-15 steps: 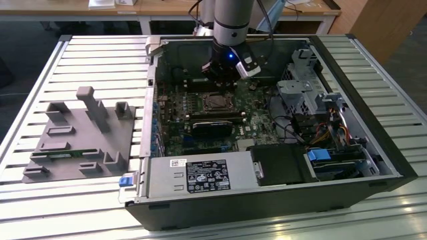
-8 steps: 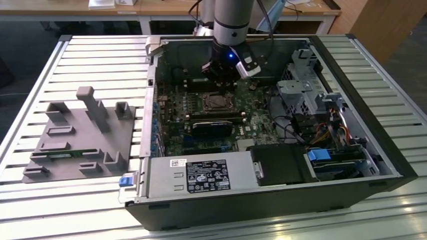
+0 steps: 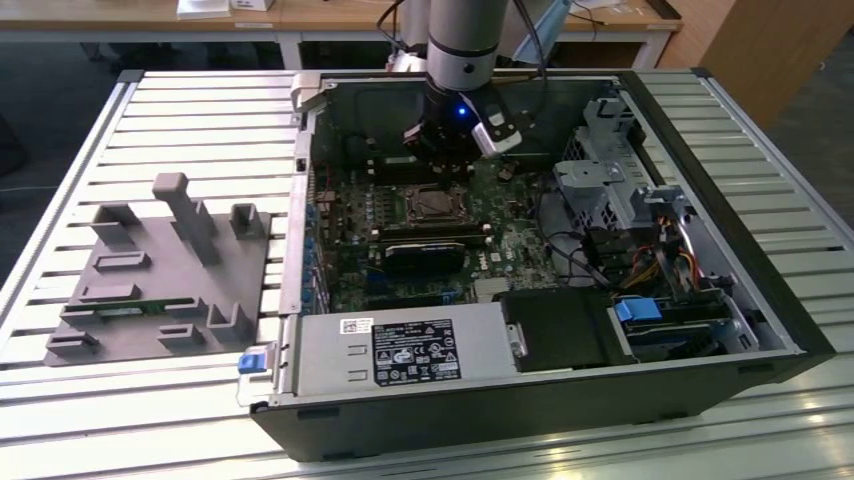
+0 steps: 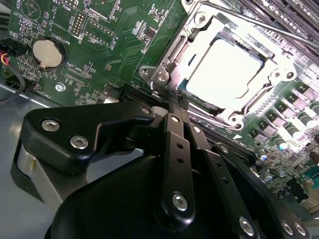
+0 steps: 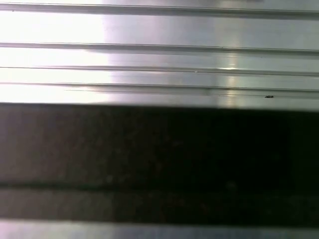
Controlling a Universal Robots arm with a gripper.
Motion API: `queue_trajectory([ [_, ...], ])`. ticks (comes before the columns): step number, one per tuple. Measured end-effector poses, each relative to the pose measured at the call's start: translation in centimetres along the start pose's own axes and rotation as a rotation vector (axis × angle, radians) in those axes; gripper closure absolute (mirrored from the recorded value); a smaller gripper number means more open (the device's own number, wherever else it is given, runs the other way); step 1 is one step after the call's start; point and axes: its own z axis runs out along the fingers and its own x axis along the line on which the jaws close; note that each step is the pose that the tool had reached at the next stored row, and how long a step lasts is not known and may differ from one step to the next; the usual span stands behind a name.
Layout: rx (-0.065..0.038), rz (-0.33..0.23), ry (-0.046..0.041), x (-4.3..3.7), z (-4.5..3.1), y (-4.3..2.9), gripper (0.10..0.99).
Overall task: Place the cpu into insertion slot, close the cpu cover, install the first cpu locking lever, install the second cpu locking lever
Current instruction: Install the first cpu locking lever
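The slatted worktop (image 3: 200,110) carries an open computer case (image 3: 534,250) with a green circuit board (image 3: 400,230) inside. The end effector (image 4: 172,102) hangs over the board's far part, fingers clenched together and grasping nothing, just beside the insertion slot (image 4: 164,74). The cpu (image 4: 227,69) sits in that slot, with the cpu cover (image 4: 199,22) closed around it.

Slatted metal table (image 3: 160,110), wooden desks (image 3: 334,18) behind
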Motion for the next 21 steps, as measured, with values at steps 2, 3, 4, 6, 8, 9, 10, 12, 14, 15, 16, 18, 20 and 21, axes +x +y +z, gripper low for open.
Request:
queue_trajectory([
  [2,0.002,0.000,-0.0001,0.00,0.01,0.00,0.980],
  [3,0.005,0.000,0.0000,-0.01,0.02,0.00,0.980],
  [4,0.007,0.000,0.0001,-0.01,0.04,0.00,0.980],
  [6,0.010,0.000,0.0002,-0.02,0.08,-0.01,0.980],
  [8,0.012,0.000,0.0003,-0.02,0.12,-0.01,0.980],
  [9,0.014,0.000,0.0003,-0.03,0.15,-0.01,0.980],
  [10,0.015,0.000,0.0004,-0.04,0.18,-0.01,0.980],
  [12,0.017,0.000,0.0004,-0.05,0.25,-0.01,0.980],
  [14,0.018,0.000,0.0003,-0.07,0.35,0.00,0.980],
  [15,0.018,0.000,0.0004,-0.09,0.40,0.02,0.980],
  [16,0.019,0.000,0.0004,-0.11,0.45,0.04,0.980],
  [18,0.019,0.000,0.0003,-0.15,0.53,0.11,0.980],
  [20,0.019,0.000,0.0004,-0.17,0.54,0.19,0.980],
  [21,0.019,0.000,0.0004,-0.17,0.54,0.24,0.980],
])
